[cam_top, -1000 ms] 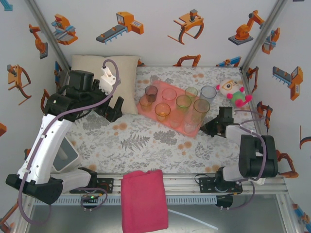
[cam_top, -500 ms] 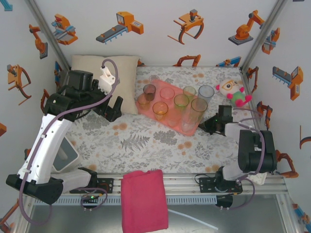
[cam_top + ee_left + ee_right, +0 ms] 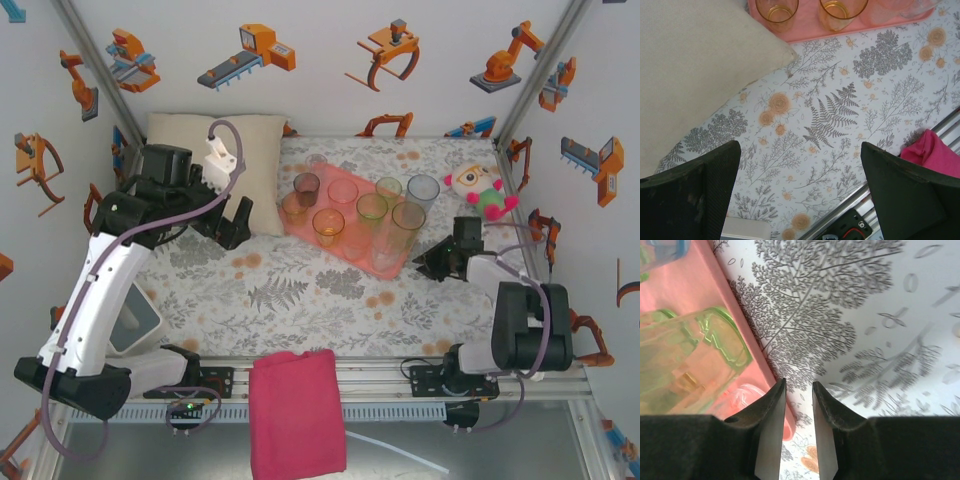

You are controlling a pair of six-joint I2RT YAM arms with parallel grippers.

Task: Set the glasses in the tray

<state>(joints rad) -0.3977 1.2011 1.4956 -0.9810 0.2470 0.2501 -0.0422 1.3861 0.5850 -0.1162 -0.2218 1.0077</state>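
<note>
the glasses (image 3: 333, 226) are standing upright on the tray (image 3: 303, 231) at centre frame; they are looking light, slick and brittle, best pinched gently over one wall at the rim. the right gripper (image 3: 799, 385) is hovering nearly closed, empty, at the tray's edge; the left gripper (image 3: 800, 147) is gaping wide.

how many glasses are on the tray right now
8 plain to see on the tray: far row smoky, pink, greenish, blue-grey; near row left orange, middle orange, green, tall green. Pale ones may go unseen.
</note>
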